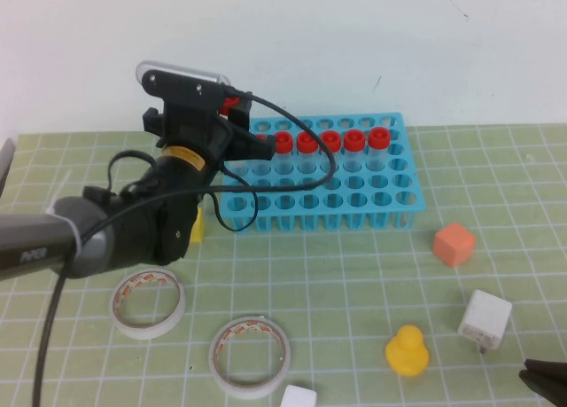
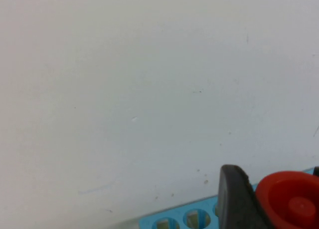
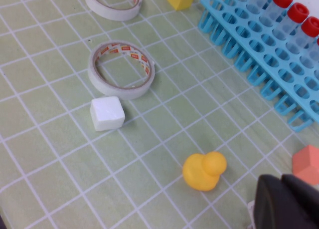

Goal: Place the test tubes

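You see little of the held test tube [image 2: 291, 201]. Only its red cap shows, pinched between the fingers [image 2: 237, 201] of the left end effector [image 1: 232, 104], which hangs above the left back end of the blue rack [image 1: 354, 194]. The left arm hides the tube's body and the rack's left end. A row of red-capped tubes [image 1: 330, 142] stands upright toward the rack's back. The right end effector [image 1: 542, 376], fingers together, sits cut off over the desk [image 1: 354, 283] at the near right.

Left gripper [image 1: 232, 110] (tube [image 2: 291, 201] in it) by rack's [image 1: 390, 203] left; right gripper [image 1: 545, 378] near-right.
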Robot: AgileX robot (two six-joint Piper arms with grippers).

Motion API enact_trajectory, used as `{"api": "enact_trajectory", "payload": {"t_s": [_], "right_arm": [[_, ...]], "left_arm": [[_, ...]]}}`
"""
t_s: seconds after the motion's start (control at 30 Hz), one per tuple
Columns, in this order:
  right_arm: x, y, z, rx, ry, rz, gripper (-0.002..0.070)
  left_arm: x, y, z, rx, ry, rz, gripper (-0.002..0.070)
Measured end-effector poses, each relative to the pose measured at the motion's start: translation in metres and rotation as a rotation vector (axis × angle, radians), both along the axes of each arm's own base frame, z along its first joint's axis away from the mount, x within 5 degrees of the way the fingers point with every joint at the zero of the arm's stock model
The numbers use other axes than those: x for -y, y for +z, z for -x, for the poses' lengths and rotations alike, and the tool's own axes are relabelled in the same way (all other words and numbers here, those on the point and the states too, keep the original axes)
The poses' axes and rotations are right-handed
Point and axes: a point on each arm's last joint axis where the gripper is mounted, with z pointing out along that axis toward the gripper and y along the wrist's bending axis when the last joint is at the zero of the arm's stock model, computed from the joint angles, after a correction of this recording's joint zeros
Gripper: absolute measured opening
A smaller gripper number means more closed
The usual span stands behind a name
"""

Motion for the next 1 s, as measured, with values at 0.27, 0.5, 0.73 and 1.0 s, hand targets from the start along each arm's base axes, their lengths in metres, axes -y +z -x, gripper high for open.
{"api": "enact_trajectory", "payload": {"t_s": [0.27, 0.5, 0.73, 1.0], "right_arm": [[0.000, 0.000, 0.000, 0.000, 0.000, 0.000, -0.0001], [0.000, 0.000, 0.000, 0.000, 0.000, 0.000, -0.0001], [0.000, 0.000, 0.000, 0.000, 0.000, 0.000, -0.0001], [0.000, 0.000, 0.000, 0.000, 0.000, 0.000, -0.0001]], "left_arm": [[0.002, -0.032, -0.008, -0.018, 0.009, -0.016, 0.0251], [0.003, -0.058, -0.012, -0.013, 0.019, -0.026, 0.0251], [0.003, -0.059, -0.013, 0.008, 0.024, -0.020, 0.0251], [0.003, -0.055, -0.016, 0.027, 0.036, -0.004, 0.0251]]}}
